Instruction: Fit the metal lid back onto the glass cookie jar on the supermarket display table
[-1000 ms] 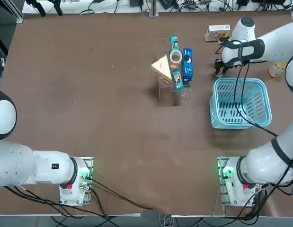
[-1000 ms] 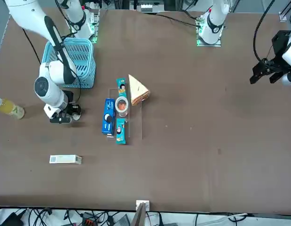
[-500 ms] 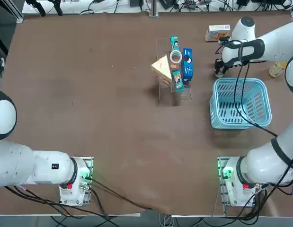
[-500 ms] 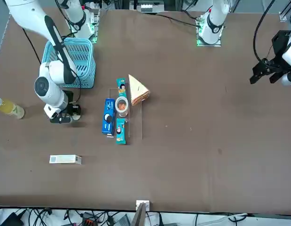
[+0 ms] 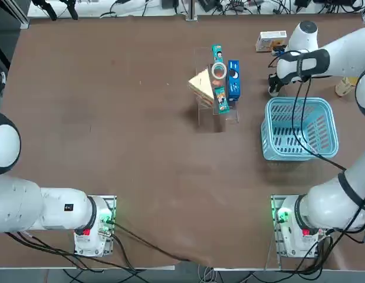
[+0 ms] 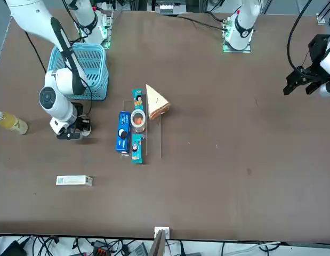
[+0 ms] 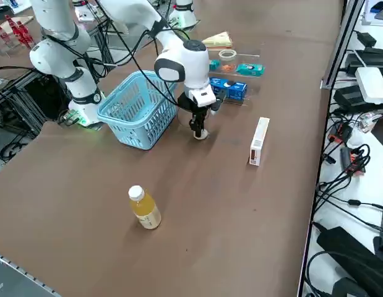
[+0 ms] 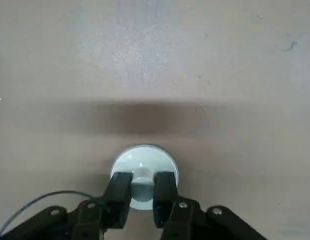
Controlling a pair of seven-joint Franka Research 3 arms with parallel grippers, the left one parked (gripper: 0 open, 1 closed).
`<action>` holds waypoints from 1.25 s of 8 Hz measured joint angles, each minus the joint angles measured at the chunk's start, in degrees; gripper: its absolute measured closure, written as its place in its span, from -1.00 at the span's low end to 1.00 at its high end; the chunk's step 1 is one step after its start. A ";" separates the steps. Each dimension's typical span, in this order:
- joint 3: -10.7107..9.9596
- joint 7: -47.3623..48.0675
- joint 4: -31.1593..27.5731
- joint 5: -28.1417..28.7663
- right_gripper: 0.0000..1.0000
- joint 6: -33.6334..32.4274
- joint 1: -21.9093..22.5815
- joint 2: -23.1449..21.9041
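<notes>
Presently the bench [image 5: 111,118] is the largest item: one broad brown matte top carrying everything. Next, one blue basket [image 5: 300,128] stands near the right arm's side. One clear acrylic rack [image 5: 216,88] sits mid-bench with packets and one wedge-shaped sandwich [image 5: 200,84]. One glass cookie jar [image 5: 219,71] stands in that rack, mouth up and uncovered; glass is judged rigid, slick and breakable, so any seating force should be gentle. One bottle of yellow drink [image 7: 144,208] and one small white box [image 7: 258,141] lie well apart from the jar.

Smallest is the single metal lid [image 8: 143,165], a pale round disc lying flat on the bench just beyond the basket, well apart from the jar. It is judged light, stiff and smooth, too thin at the rim to pinch easily; its raised centre knob is the sensible hold. The right gripper [image 8: 142,189] points down over it, and its jaws are closed on that knob, one finger on either side. The lid is not yet lifted.
</notes>
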 joint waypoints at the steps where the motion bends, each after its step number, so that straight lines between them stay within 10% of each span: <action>1: 0.00 0.00 0.10 -0.07 0.46 0.01 0.00 -0.02; 5: 0.66 -0.23 9.48 -1.37 0.46 -15.15 1.59 -2.38; 10: 1.19 2.32 22.50 -1.29 0.46 -26.82 14.52 -5.14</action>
